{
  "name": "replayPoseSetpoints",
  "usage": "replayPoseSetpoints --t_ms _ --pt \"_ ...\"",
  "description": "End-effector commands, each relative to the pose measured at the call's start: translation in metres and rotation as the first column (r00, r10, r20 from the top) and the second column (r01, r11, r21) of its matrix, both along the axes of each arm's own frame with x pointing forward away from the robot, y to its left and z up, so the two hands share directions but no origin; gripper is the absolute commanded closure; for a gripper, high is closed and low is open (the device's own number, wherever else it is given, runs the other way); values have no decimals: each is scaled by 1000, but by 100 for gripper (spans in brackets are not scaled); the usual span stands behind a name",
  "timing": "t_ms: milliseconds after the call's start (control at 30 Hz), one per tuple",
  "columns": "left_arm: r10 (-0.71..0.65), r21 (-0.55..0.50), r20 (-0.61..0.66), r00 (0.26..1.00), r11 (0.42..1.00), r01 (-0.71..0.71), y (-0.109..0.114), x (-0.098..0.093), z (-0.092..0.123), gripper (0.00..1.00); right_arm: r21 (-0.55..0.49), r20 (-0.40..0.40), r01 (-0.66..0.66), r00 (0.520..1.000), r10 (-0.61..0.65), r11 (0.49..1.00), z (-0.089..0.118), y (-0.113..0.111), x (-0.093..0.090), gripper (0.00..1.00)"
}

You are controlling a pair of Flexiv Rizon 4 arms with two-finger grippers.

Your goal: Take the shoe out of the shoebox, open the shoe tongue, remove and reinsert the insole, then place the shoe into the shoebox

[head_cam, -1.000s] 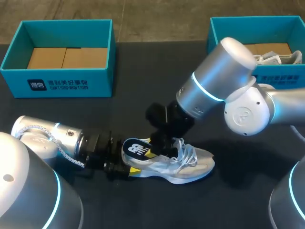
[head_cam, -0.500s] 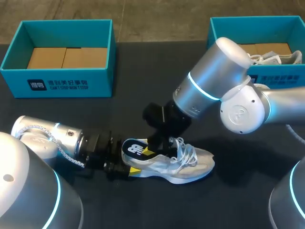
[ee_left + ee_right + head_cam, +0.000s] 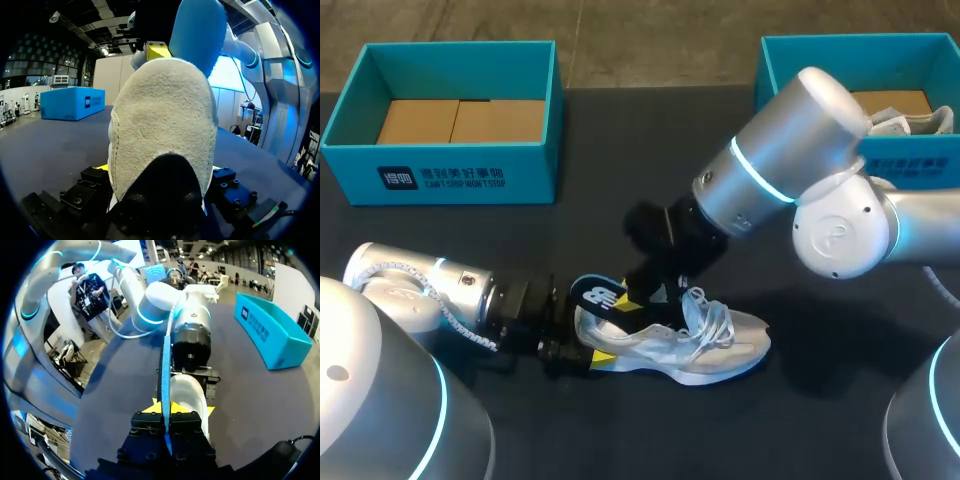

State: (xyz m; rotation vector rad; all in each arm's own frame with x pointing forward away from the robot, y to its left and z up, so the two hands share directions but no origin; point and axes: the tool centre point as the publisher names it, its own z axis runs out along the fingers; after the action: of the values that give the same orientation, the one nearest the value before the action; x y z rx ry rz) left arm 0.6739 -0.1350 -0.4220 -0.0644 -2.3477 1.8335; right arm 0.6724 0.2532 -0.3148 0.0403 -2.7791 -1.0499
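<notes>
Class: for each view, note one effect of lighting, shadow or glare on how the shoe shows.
Head view: the shoe casts hardly any shadow on the dark table. Left wrist view: its pale heel is brightly lit. Right wrist view: the insole, edge-on, is evenly lit.

Your desk [image 3: 620, 150] is a black, matte surface under even light, spanning the head view's width.

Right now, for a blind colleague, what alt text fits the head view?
The right gripper holds a blue insole partly out of a grey shoe; the left gripper grips its heel. Behind stand a left shoebox and a right shoebox, both teal.
</notes>
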Motion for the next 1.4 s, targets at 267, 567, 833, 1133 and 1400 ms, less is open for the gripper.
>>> replayPoseSetpoints --t_ms 267,567,833,1133,1400 --pt "0 4 0 1000 1000 0 0 2 -2 100 92 11 -36 999 36 995 13 9 7 100" --pt "0 4 0 1000 1000 0 0 2 -2 100 92 11 -36 999 36 995 13 9 7 100" --pt "0 4 0 1000 1000 0 0 2 -2 100 172 41 -48 998 42 984 28 17 9 100" --pt "0 4 0 1000 1000 0 0 2 -2 100 272 94 -66 995 42 960 68 21 16 100" --pt "0 4 0 1000 1000 0 0 2 -2 100 314 111 -54 994 19 948 89 23 27 100"
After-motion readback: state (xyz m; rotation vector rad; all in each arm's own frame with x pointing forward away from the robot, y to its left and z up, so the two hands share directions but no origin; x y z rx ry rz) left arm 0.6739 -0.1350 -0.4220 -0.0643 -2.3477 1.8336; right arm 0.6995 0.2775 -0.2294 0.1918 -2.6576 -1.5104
